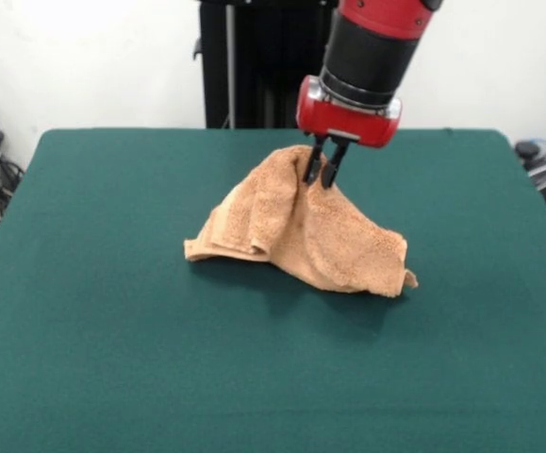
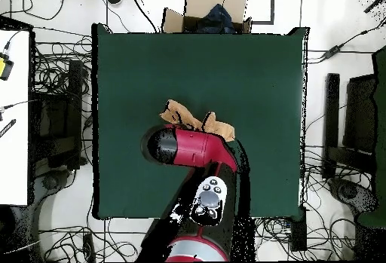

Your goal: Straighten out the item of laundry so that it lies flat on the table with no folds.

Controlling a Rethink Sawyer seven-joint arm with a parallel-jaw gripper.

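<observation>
Overhead view, arm (image 2: 197, 151) hides most towel (image 1: 301, 226), gripper (image 1: 322, 174) seemingly pinching its peak

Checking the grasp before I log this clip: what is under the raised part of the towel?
The hand pinches the towel at its peak, so it drapes like a tent on the green table. Only table shows around its edges; the space beneath is covered by cloth.

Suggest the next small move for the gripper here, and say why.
Probably lift a little higher and draw sideways. The gripper looks shut on the towel near its peak, so the cloth hangs tent-like, its lower edges bunched in folds on the table. Pulling the pinched part outward should let the folds slide open before release.
</observation>
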